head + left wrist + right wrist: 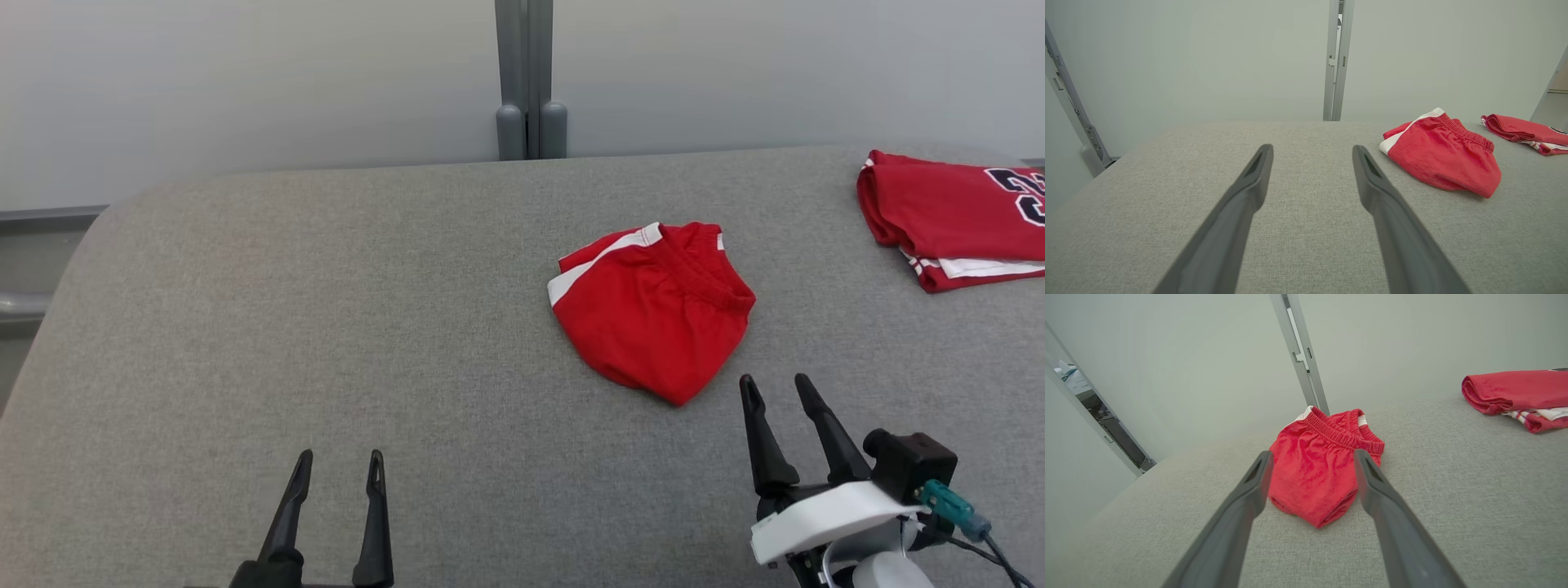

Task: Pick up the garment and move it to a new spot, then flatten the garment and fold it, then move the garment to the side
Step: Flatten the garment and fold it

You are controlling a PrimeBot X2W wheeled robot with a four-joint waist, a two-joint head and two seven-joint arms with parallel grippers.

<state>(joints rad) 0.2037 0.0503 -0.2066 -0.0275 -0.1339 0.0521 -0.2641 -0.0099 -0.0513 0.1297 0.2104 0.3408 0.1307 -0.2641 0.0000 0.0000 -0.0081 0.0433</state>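
the grey table is spreading wide around both pairs of fingers, and most of its cloth top is lying bare. a broad open stretch is running ahead of the left fingers and out to their left, which looks like the natural room for a new spot and for flattening. its far edge is running well beyond the fingertips, under the post, and its left corner is curving away well outside the left fingers.

a folded jersey is sitting far to the right of the right fingers, near the far edge and running out of the head view. it is probably a side pile, so that corner is offering little room.

the shorts, red with a white stripe, are lying bunched and roughly doubled just ahead of the right fingers. the waistband is turning away from them and the lowest point of cloth is aiming back at the fingertips. nothing is touching the shorts.

the right gripper is pointing at them with its fingers standing apart and empty, likely lining up for the first pick. the left gripper is hanging over bare table, fingers likewise apart and empty, with the shorts well off to their right.
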